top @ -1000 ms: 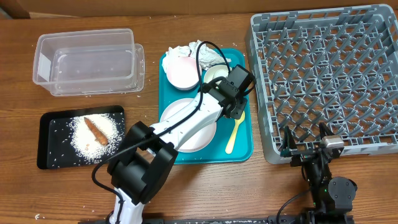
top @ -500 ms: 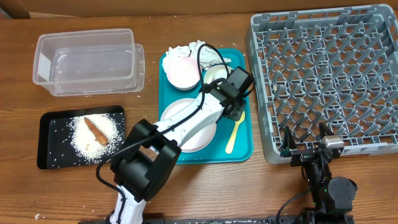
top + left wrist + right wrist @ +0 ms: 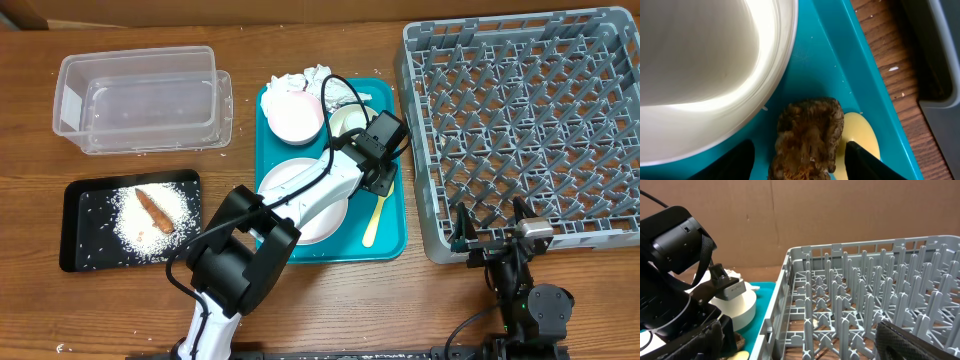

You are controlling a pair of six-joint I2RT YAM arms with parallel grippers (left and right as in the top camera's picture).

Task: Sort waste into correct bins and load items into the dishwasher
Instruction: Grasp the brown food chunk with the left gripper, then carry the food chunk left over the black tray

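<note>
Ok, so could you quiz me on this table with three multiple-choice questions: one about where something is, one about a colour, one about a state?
1. Where does the brown lump lie?
A. in the clear tub
B. on the teal tray, next to the yellow spoon
C. inside the pink bowl

2. What colour is the shallow tray holding the rice?
A. black
B. red
C. white

3. The grey rack is:
A. full of dishes
B. tipped over
C. holding no dishes

Answers: B, the left wrist view shows it there; A, plain from overhead; C, only bare pegs show.
</note>
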